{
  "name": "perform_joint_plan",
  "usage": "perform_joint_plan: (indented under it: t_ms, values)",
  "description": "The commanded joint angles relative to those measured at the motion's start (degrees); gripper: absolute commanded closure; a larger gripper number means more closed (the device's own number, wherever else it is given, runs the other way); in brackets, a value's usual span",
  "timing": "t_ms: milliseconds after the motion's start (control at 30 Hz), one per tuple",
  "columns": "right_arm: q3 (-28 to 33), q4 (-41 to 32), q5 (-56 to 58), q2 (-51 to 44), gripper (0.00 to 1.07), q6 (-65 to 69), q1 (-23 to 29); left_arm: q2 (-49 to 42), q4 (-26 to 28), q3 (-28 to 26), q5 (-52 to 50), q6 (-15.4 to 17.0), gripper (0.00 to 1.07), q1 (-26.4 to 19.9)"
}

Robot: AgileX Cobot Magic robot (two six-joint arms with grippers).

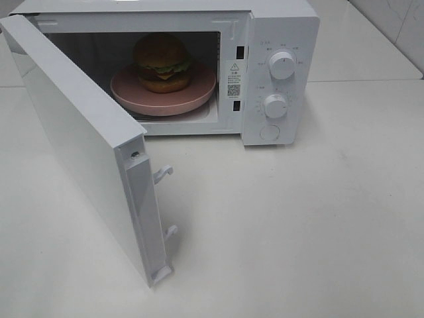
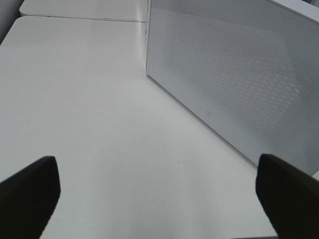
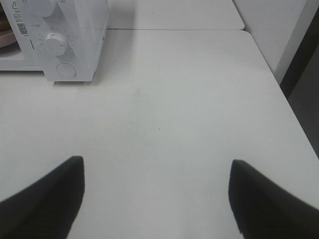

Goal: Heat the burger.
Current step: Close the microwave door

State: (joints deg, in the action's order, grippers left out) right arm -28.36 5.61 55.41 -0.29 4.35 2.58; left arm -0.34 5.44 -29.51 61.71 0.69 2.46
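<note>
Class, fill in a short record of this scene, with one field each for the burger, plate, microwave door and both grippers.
burger: on the plate, inside the microwave
plate: pink, under the burger
microwave door: swung wide open
left gripper: open, holding nothing
right gripper: open, holding nothing

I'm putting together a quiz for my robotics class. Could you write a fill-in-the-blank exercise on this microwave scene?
The plate under the burger is ___.
The microwave door stands ___.
The left gripper and the right gripper both hold ___.
Missing words: pink; open; nothing.
</note>
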Motion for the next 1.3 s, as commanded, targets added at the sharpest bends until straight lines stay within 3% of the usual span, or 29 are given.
perform_joint_plan:
  t_ms: [33, 1300]
  values:
    - [0.1, 0.0, -0.3, -1.5, 0.31, -0.4, -0.2, -0.6, 0.5, 0.0, -0.6, 0.0, 0.07, -0.2]
    - [0.1, 0.0, -0.3, -1.5, 0.31, -0.4, -0.2, -0.6, 0.7, -0.2, -0.9, 0.6, 0.07, -0.2]
